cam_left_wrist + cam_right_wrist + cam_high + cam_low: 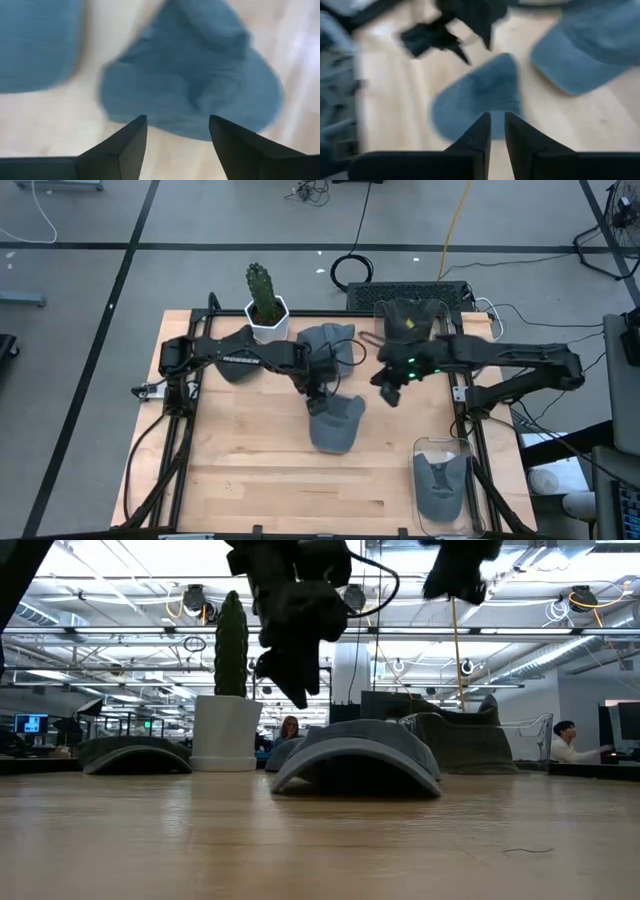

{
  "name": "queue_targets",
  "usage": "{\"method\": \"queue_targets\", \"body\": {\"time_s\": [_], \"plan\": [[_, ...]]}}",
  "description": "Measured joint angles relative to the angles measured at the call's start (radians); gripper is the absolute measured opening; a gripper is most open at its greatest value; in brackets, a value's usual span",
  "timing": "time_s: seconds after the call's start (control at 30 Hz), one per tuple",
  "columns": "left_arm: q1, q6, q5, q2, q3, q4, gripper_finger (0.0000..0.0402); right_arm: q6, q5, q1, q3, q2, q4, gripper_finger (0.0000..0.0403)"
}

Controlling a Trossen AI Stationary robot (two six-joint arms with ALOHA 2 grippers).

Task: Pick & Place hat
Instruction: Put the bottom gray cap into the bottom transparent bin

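A blue-grey hat (335,423) lies brim-down on the wooden table near its middle; it also shows in the low view (355,755). My left gripper (318,392) hangs just above the hat's far-left side, open and empty, and the hat (190,85) shows beyond its fingers in the left wrist view. My right gripper (388,390) is raised to the right of the hat, shut and empty, and the hat (480,100) shows below it in the right wrist view.
A cactus in a white pot (267,305) stands at the far edge. More hats lie behind the middle (328,340), under the left arm (237,370) and at the far right (410,320). A clear bin (441,445) at the near right holds a hat (440,485).
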Motion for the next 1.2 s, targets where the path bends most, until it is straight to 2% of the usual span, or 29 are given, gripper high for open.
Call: {"method": "queue_targets", "body": {"time_s": [0.07, 0.13, 0.2, 0.27, 0.37, 0.5, 0.6, 0.73, 0.9, 1.03, 1.2], "plan": [[0.019, -0.023, -0.034, 0.000, 0.000, 0.001, 0.0220, 0.026, 0.045, -0.019, -0.048, 0.044, 0.066, 0.0054], [0.040, -0.088, -0.043, 0.000, 0.000, 0.015, 0.0211, 0.123, 0.044, -0.047, -0.103, 0.084, 0.152, 0.0060], [0.054, -0.171, -0.046, 0.000, 0.000, 0.053, 0.0201, 0.231, -0.009, -0.062, -0.159, 0.122, 0.240, 0.0063], [0.058, -0.231, -0.042, 0.000, 0.000, 0.088, 0.0190, 0.266, -0.080, -0.064, -0.222, 0.149, 0.349, 0.0063], [0.052, -0.262, -0.026, 0.000, 0.000, 0.136, 0.0174, 0.306, -0.116, -0.042, -0.306, 0.182, 0.534, 0.0057], [0.034, -0.243, -0.063, 0.000, -0.006, 0.141, 0.0153, 0.322, -0.078, -0.012, -0.377, 0.207, 0.691, 0.0045], [0.026, -0.230, -0.086, 0.000, -0.027, 0.147, 0.0139, 0.305, -0.025, -0.001, -0.391, 0.235, 0.741, 0.0036], [0.023, -0.234, -0.080, 0.000, -0.072, 0.181, 0.0125, 0.229, -0.037, 0.010, -0.390, 0.283, 0.791, 0.0024], [0.018, -0.270, -0.015, 0.000, -0.120, 0.262, 0.0118, 0.201, -0.058, 0.023, -0.390, 0.329, 0.785, 0.0008], [0.007, -0.290, -0.019, 0.000, -0.136, 0.338, 0.0117, 0.166, -0.056, 0.027, -0.391, 0.344, 0.816, 0.0001], [-0.008, -0.271, -0.044, 0.007, -0.135, 0.349, 0.0117, 0.082, -0.051, 0.031, -0.391, 0.343, 0.811, 0.0001]]}}
